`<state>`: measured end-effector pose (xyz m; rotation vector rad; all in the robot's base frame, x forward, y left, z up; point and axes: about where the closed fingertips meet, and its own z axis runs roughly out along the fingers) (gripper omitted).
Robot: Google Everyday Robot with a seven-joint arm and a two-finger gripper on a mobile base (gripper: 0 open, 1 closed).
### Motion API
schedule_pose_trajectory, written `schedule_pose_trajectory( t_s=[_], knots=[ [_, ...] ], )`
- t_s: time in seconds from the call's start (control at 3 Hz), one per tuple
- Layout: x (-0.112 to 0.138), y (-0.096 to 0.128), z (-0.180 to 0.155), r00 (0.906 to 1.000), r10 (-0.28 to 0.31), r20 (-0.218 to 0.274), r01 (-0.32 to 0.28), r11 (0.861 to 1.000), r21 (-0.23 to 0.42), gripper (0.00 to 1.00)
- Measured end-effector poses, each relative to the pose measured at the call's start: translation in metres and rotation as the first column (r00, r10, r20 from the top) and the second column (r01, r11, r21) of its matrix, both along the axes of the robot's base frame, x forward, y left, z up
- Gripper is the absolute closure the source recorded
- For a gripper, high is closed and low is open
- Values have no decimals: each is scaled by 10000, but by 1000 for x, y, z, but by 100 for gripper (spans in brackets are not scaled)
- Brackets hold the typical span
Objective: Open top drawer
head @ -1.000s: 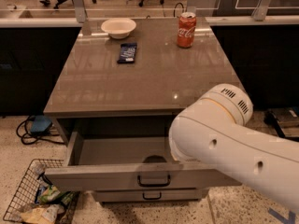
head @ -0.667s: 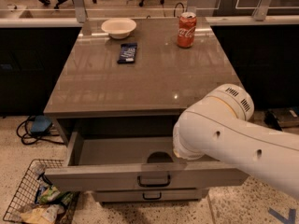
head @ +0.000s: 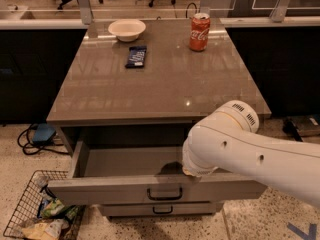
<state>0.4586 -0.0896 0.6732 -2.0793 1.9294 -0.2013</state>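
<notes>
The top drawer (head: 115, 190) under the grey table is pulled out. Its plain grey inside (head: 125, 161) shows, and nothing can be seen in it. Its black pull handle (head: 164, 194) sits in the middle of the front panel. My white arm (head: 235, 146) reaches in from the right over the drawer. My gripper (head: 193, 173) is at the arm's lower end, at the top edge of the drawer front just right of the handle. The arm hides most of it.
On the table top (head: 165, 84) are a white bowl (head: 126, 29), a dark blue wrapped bar (head: 136, 56) and a red cola can (head: 199, 32). A lower drawer's handle (head: 163, 210) shows beneath. A wire basket (head: 37, 216) with packets stands on the floor at left.
The arm's end has shifted slightly right and down over the drawer front. The drawer stands open about as far as before.
</notes>
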Motion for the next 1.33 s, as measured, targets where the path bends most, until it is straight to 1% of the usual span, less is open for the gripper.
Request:
schedule_pose_trajectory(
  t_s=[0.33,0.67,1.0,1.33],
  knots=[
    [-17,11,-19,9988,174,-450,-174,9998,-4,100],
    [-22,13,-22,9983,182,-552,-185,9998,-52,100],
    [-54,7,-19,9951,-118,-982,47,9974,-716,100],
    [-73,3,-17,9918,-303,-1243,160,9933,-1141,100]
  ],
)
